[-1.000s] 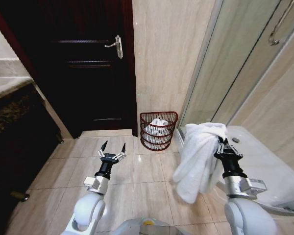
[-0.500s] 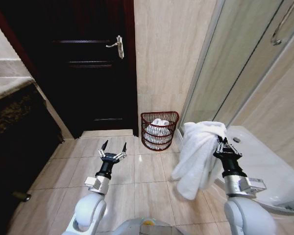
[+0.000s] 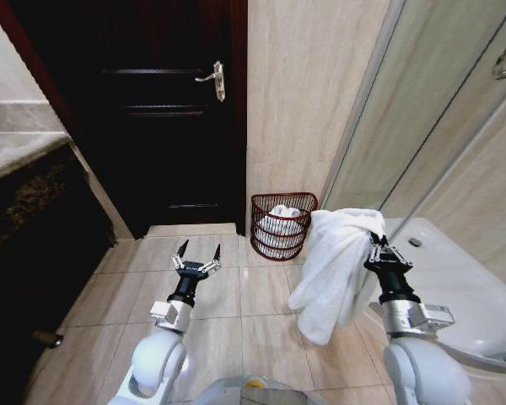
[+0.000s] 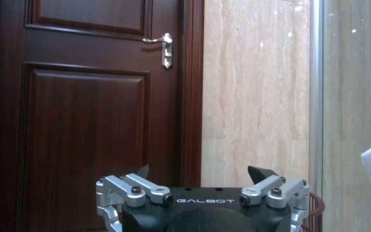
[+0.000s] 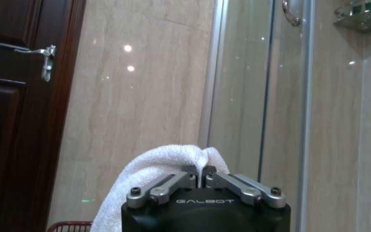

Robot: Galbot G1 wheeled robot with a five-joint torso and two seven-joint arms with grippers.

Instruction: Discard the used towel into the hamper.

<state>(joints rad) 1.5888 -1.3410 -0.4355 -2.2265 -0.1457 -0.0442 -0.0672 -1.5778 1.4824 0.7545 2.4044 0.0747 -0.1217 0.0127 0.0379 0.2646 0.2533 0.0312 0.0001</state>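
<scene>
My right gripper is shut on the white used towel, which hangs in folds down its left side, above the floor. The towel's top bulges over the shut fingers in the right wrist view. The hamper, a reddish-brown wire basket with white towels inside, stands on the floor against the wall ahead, just left of the held towel; its rim shows in the left wrist view. My left gripper is open and holds nothing, raised over the floor tiles to the left of the hamper.
A dark wooden door with a silver handle stands closed ahead on the left. A glass shower wall and a white shower base lie to the right. A dark vanity runs along the left. Beige floor tiles are open ahead.
The whole picture has shifted right, so the camera turned left a little. The hamper now sits closer to the held towel. Both grippers keep their states.
</scene>
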